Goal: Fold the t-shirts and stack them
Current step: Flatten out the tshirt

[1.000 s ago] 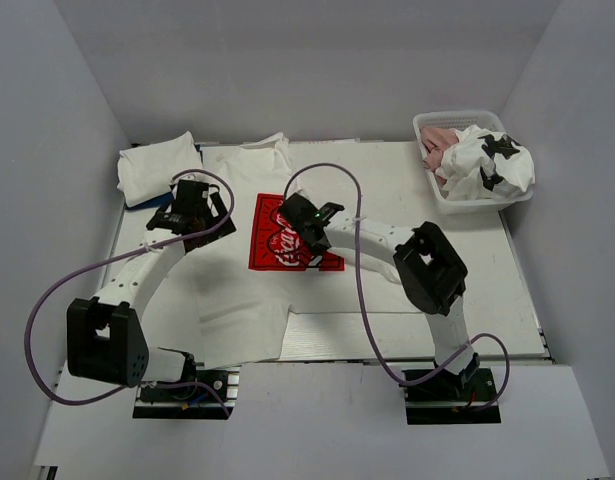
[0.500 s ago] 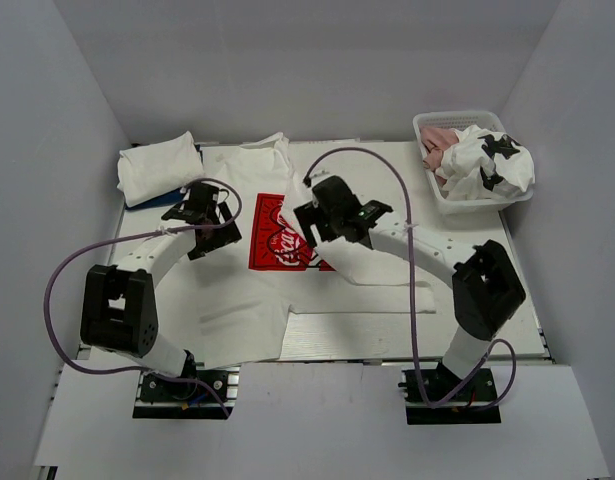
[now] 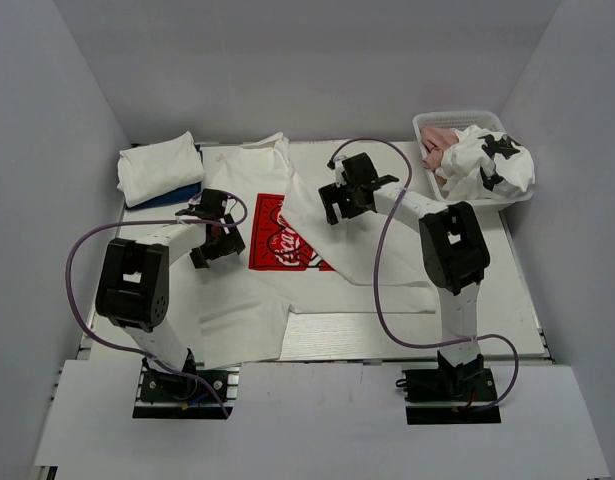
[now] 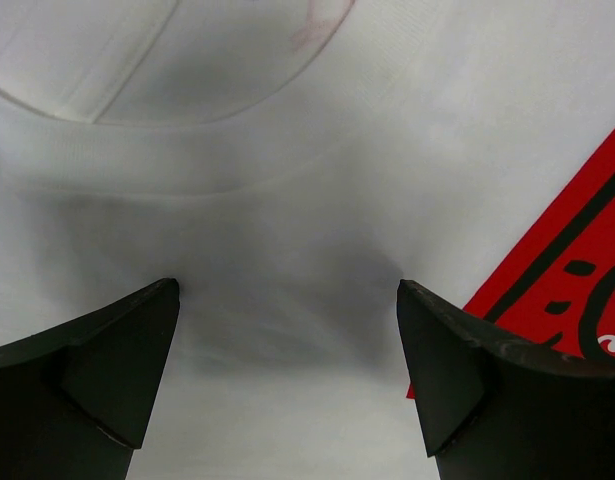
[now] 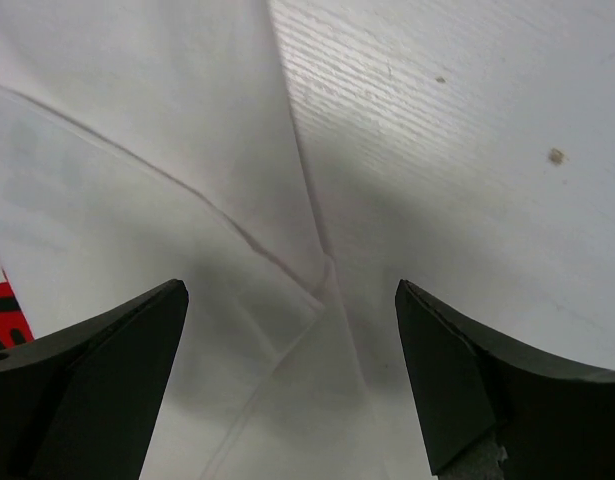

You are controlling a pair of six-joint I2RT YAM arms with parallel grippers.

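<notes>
Clock directions are read on the top view, with 12 at the far wall and 6 at the arm bases.

The red-print tee (image 3: 242, 300) lies spread flat on the worktop (image 3: 467, 290), left of centre, with its collar (image 3: 262, 145) toward 9 and its hem toward 3. Its print (image 3: 272, 240) faces up. White cloth overlaps the print's 3 o'clock edge on a slant.

The left claw (image 3: 219, 235) sits just beside the print at 9 o'clock. Its 2 fingers are spread wide with nothing between them. In the left wrist view only white cloth lies under the gap, with the curved collar seam ahead and a red corner of the print by the right-hand finger. Whether the tips touch the cloth cannot be told.

The right claw (image 3: 339, 200) is near the print, at about 1 o'clock from it. It is also spread wide and holds nothing. Its wrist view shows a crease and the tee's edge meeting under the gap, with bare ribbed worktop beyond them and a sliver of red at the far left.

In the worktop's 1 o'clock corner stands a basket (image 3: 467, 204), well apart from both claws. It holds the pink tee (image 3: 439, 140) and, on its 3 o'clock side, the patched tee (image 3: 492, 165), bunched and bulging over the rim.

In the 11 o'clock corner a folded white tee (image 3: 159, 168) lies on a blue tee (image 3: 179, 195). Only a blue strip shows along the white tee's 5 o'clock edge.
</notes>
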